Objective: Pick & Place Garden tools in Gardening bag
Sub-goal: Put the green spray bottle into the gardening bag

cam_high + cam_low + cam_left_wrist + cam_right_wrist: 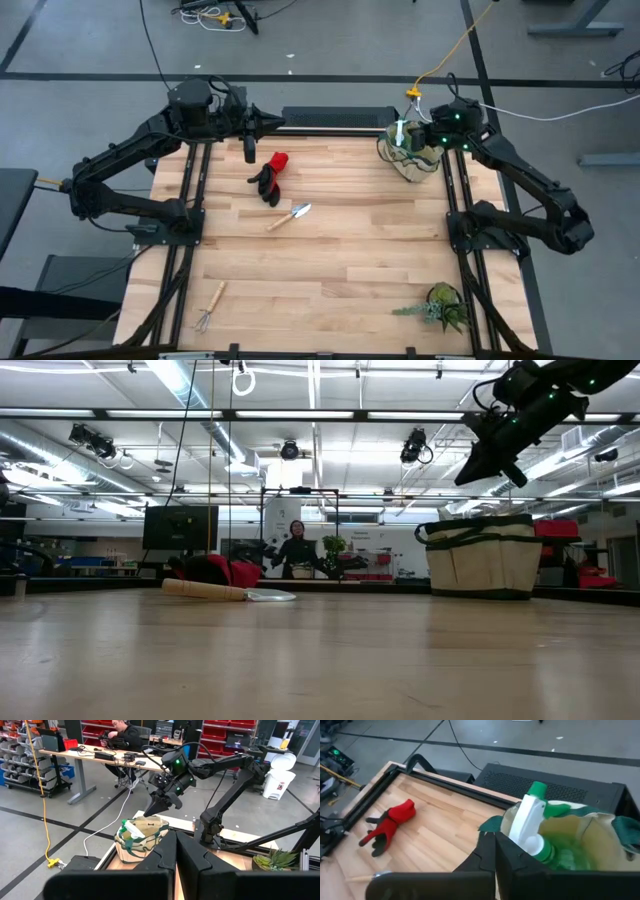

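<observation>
Gardening bag (412, 158) sits at the far right corner of the table, just inside the frame rail. It's soft beige fabric with dark green trim and loop handles, mouth open, and a white-and-green spray bottle (532, 822) stands in it, poking up past the rim. Biggest worry, I think: the bag is floppy and close to the edge, so anything dropped in off-centre could fold a wall in, snag a handle or knock that bottle over.

Right gripper (404, 138) hangs just above the bag's mouth. From its own wrist camera the two dark fingers sit pressed together with nothing between them.

Out on the table, the red-and-black gloves (270, 177) lie in a heap near the far left, and the trowel (290, 216) lies just beside them toward the middle, wooden handle pointing to the front. Gloves are limp, so a pinch might only catch one. The little rake (209, 306) is way off at the near left corner, well apart from the bag.

Left gripper (249, 152) hovers by the far edge near the gloves, fingers closed too, empty. A leafy plant (441, 306) sits near the front right.
</observation>
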Robot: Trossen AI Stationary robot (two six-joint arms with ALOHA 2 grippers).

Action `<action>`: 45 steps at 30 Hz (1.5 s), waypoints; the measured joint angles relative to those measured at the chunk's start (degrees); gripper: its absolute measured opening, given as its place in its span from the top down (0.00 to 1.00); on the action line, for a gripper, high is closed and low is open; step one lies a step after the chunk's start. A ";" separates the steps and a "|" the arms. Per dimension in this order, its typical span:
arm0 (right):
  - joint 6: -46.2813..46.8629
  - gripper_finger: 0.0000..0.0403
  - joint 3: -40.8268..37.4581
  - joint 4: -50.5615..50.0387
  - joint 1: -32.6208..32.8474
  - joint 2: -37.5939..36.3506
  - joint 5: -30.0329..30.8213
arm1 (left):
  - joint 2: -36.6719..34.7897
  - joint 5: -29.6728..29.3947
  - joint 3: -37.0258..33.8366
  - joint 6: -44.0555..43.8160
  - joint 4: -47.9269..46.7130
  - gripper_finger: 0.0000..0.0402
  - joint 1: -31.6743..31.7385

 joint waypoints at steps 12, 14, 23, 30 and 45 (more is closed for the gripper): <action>0.00 1.00 0.00 3.99 5.75 -0.10 8.05 | 0.00 0.00 0.00 -0.02 0.11 0.97 0.00; 0.39 1.00 0.00 5.17 6.65 -0.10 9.27 | 0.00 0.00 0.00 -0.02 0.12 0.97 0.00; 1.51 1.00 0.26 6.70 9.04 -0.08 12.15 | 0.00 -0.24 0.00 0.00 0.14 0.97 0.00; -0.61 1.00 8.03 4.49 9.12 -0.03 14.12 | 0.00 -0.59 0.00 0.03 0.16 0.97 0.00; -3.40 1.00 24.84 -8.95 13.94 7.84 30.94 | 0.00 -0.61 0.00 0.09 0.16 0.97 -0.01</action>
